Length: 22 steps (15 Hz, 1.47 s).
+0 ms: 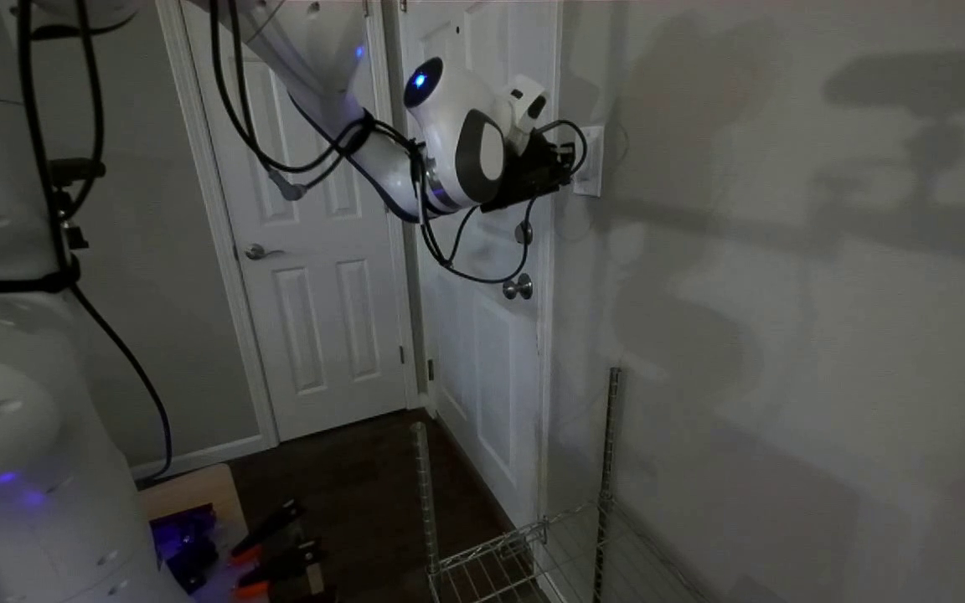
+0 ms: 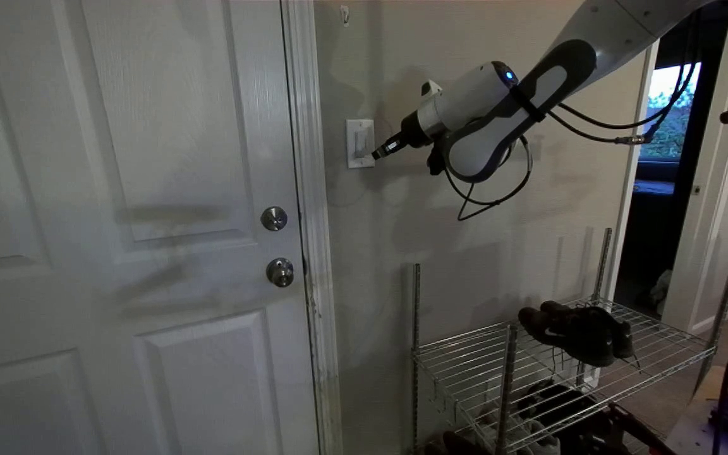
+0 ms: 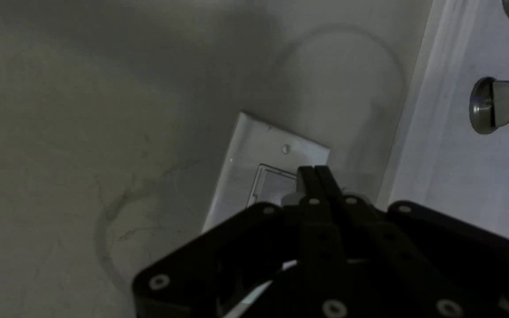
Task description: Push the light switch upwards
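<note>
The light switch is a white rectangular wall plate, taller than wide, with a flat rectangular centre. It shows in both exterior views (image 1: 590, 172) (image 2: 352, 144), on the wall beside the door. In the wrist view the plate (image 3: 254, 148) stands tilted and is partly hidden behind my fingers. My gripper (image 3: 315, 168) is shut with nothing between its fingers. In an exterior view its fingertips (image 2: 376, 154) point down towards the lower right edge of the plate. In another exterior view the gripper (image 1: 570, 159) is right beside the plate. I cannot tell whether the tips touch it.
A white door (image 2: 174, 297) with a deadbolt (image 2: 273, 218) and round knob (image 2: 280, 272) is beside the switch, past the door frame (image 2: 307, 189). A wire shelf (image 2: 465, 344) holding black shoes (image 2: 582, 332) stands below the arm. Loose cables (image 2: 497, 201) hang from the wrist.
</note>
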Each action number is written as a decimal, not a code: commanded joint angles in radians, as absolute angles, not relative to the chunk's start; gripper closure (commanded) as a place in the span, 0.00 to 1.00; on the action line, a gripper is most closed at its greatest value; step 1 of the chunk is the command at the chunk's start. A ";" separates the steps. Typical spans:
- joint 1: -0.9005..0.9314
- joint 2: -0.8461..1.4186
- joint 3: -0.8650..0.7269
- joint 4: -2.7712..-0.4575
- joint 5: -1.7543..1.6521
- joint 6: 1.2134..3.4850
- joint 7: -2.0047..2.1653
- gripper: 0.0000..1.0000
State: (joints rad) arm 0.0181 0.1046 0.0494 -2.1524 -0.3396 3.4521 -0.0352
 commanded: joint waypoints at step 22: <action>-0.010 0.148 0.073 -2.010 -0.313 3.453 0.119 0.97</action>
